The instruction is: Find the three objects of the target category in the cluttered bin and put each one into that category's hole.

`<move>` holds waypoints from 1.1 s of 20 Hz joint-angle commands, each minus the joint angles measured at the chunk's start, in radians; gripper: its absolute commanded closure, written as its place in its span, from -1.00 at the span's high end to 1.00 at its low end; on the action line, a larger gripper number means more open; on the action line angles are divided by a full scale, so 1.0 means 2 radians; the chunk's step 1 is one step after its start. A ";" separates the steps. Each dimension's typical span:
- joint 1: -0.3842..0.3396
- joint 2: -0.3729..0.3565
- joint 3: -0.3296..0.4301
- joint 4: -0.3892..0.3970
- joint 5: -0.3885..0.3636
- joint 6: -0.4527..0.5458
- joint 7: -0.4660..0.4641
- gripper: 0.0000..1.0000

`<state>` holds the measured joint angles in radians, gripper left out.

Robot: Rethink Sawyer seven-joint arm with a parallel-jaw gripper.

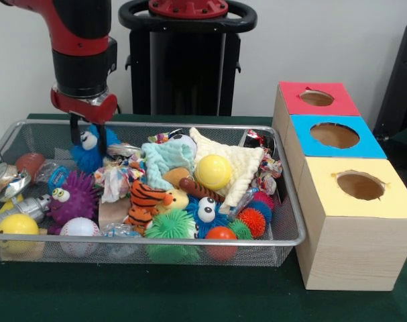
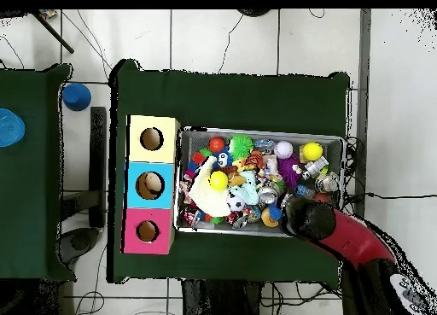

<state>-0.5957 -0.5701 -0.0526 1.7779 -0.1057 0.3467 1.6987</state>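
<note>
Hovering pincer (image 1: 86, 131) over blue fuzzy toy (image 1: 90, 151).

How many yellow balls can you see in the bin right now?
2. One yellow ball sits on the cream cloth mid-bin; another yellow ball lies in the front corner farthest from the boxes. More may be buried under the clutter.

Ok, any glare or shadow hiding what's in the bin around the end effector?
Front view: even light, only a small highlight on the central yellow ball, and no shadow hiding anything around the end effector. Overhead view: no glare, but the arm covers that corner of the bin.
</note>
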 commanded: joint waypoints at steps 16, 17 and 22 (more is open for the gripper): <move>-0.036 0.050 0.059 -0.110 -0.109 0.078 -0.073 1.00; -0.037 0.050 0.061 -0.112 -0.112 0.078 -0.072 1.00; -0.049 0.053 0.081 -0.106 -0.141 0.079 -0.096 1.00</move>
<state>-0.6686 -0.5044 -0.0271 1.6242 -0.2992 0.3962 1.6987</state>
